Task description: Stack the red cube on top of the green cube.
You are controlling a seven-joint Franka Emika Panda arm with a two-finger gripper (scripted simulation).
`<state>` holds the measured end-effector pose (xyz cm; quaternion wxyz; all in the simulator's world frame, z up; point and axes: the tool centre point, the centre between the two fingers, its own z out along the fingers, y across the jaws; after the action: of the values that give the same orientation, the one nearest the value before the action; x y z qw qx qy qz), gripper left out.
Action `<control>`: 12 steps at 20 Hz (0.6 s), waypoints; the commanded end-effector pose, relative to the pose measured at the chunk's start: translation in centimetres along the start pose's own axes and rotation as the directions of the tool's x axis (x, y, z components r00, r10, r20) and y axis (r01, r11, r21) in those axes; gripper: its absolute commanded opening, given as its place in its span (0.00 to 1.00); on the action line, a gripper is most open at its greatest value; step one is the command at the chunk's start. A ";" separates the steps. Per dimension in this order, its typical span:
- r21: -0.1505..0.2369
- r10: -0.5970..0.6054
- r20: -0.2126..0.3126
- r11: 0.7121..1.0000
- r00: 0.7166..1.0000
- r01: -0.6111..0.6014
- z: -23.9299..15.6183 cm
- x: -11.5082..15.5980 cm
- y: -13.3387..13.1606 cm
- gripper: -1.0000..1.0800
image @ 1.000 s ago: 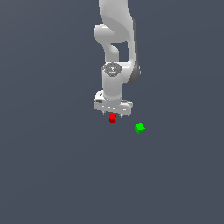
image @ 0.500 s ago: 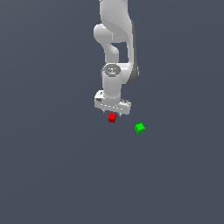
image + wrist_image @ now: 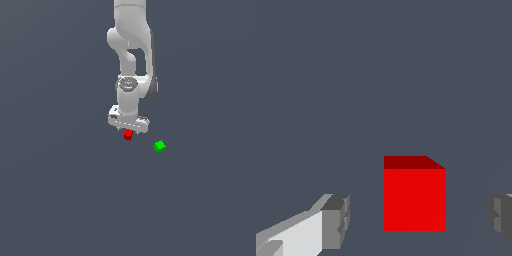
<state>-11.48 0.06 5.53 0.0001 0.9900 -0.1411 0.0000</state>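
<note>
The red cube (image 3: 128, 134) rests on the grey floor directly under my white gripper (image 3: 128, 130). In the wrist view the red cube (image 3: 415, 200) sits between the two grey fingertips (image 3: 336, 222), with a gap on each side, so my gripper (image 3: 418, 220) is open around it and not touching it. The green cube (image 3: 159, 146) lies on the floor a short way off toward the exterior view's right and slightly nearer the camera. It does not show in the wrist view.
The plain dark grey floor (image 3: 75, 200) stretches all around. The white arm (image 3: 131, 45) rises straight above the gripper.
My gripper has sunk slightly toward the red cube. Neither cube has moved.
</note>
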 end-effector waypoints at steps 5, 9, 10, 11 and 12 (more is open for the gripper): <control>0.000 0.001 0.000 1.000 1.000 -0.001 2.7 -0.1 0.0 0.96; 0.000 0.001 0.000 1.000 1.000 -0.001 3.5 -0.1 0.0 0.96; 0.000 0.001 0.000 1.000 1.000 -0.001 3.5 -0.1 0.0 0.96; 0.000 0.001 0.000 1.000 1.000 -0.001 3.6 -0.1 0.0 0.96; 0.000 0.001 0.000 1.000 1.000 -0.001 3.6 -0.1 0.0 0.00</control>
<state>-11.57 0.09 2.04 0.0001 0.9899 -0.1418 -0.0006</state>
